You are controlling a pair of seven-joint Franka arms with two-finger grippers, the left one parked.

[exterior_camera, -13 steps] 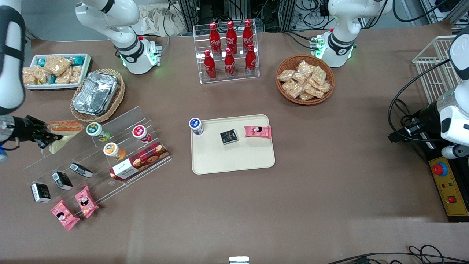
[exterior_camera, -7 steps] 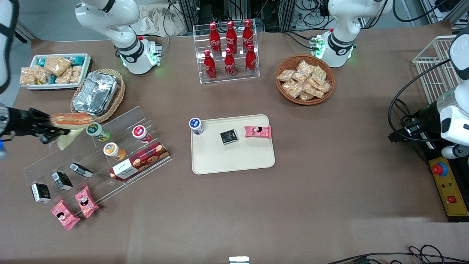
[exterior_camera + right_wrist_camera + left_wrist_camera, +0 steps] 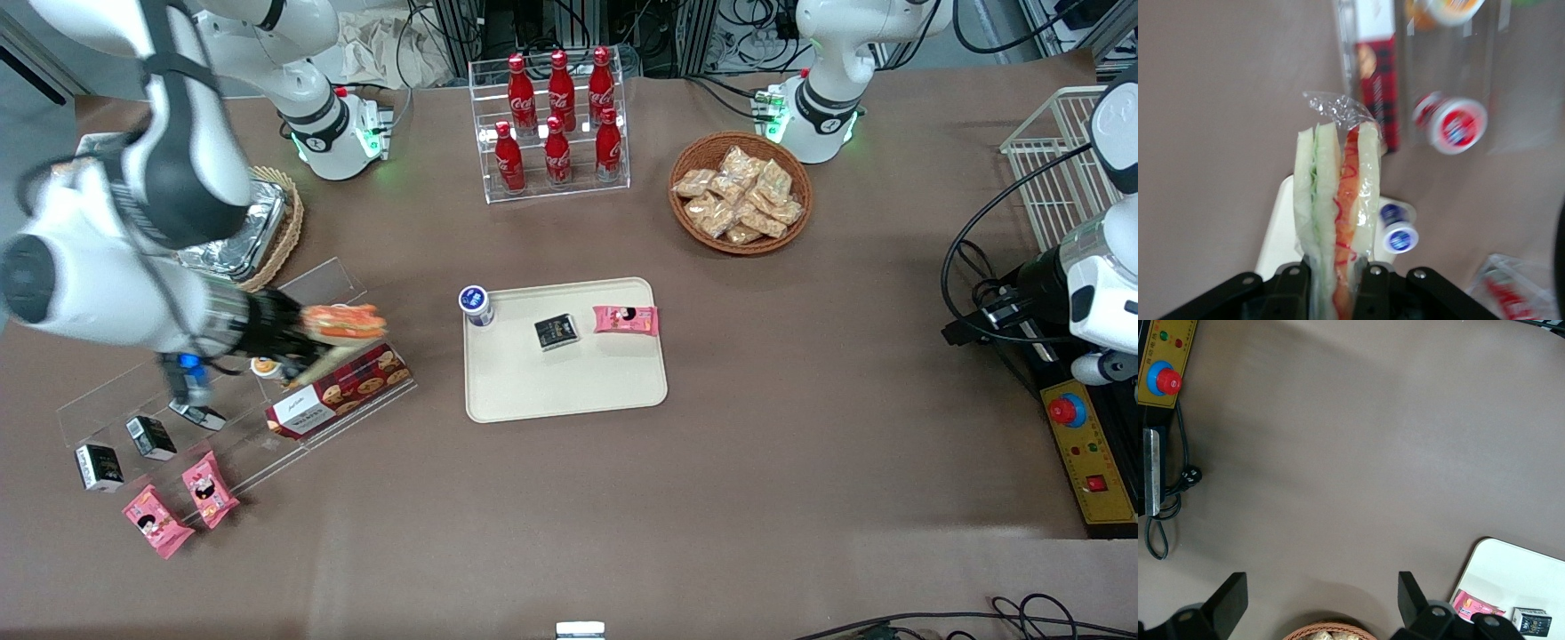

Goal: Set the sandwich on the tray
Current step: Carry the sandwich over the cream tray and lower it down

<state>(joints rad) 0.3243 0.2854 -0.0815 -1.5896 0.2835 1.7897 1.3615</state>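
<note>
Gripper (image 3: 298, 342): we're clamped on the sandwich (image 3: 342, 322), above the acrylic display.
Tray (image 3: 569, 391): well apart, toward the parked arm's end.

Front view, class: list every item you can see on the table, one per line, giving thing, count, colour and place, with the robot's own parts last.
Sandwich: one, pale bread with red-orange and green filling, held above the clear stand.
Tray: one, cream, mid-table.
Small box: one, black, on the tray.
Snack packet: one, pink, on the tray.
Cup: one, blue lid, on the tray.
Cola bottles: six, red, in a clear rack.
Basket of snacks: one, brown, toward the parked arm's end.
Biscuit box: one, red tartan, on the clear stand.
Gripper: one, black, jaws closed on the sandwich.
</note>
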